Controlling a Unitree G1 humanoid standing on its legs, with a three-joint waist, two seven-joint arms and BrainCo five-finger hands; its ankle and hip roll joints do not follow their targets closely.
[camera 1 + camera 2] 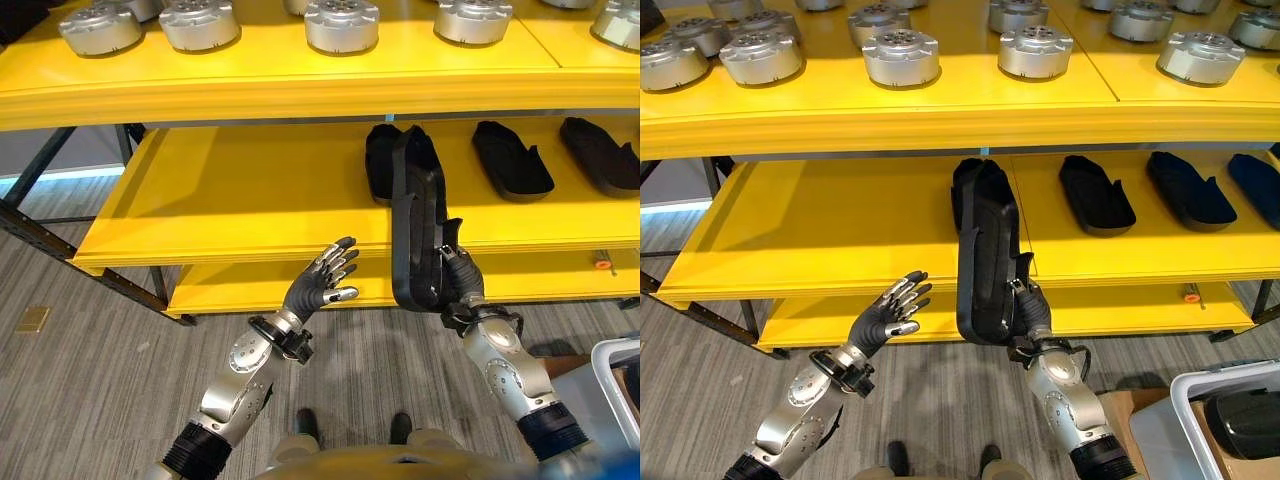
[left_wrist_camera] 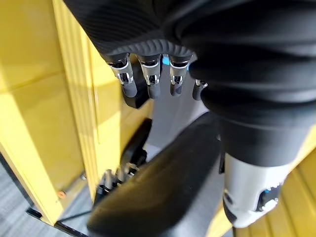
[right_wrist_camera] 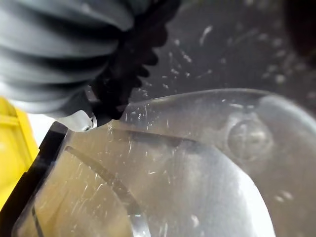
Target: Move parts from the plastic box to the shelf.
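A long black part [image 1: 415,220] stands almost upright in front of the yellow middle shelf [image 1: 230,200], its top end leaning over the shelf's front edge. My right hand [image 1: 462,282] is shut on its lower end from the right. To the part's left my left hand [image 1: 320,282] is raised with its fingers [image 2: 150,81] straight and apart, a short gap away from the part [image 2: 163,192]. The white plastic box [image 1: 1220,382] sits low at the right with another black part [image 1: 1245,422] in it.
Four more black parts [image 1: 510,158] lie on the middle shelf, one right behind the held part and three to its right. The shelf's left half is bare. Several round silver parts [image 1: 341,24] stand on the top shelf. A dark steel post [image 1: 40,240] runs down at the left.
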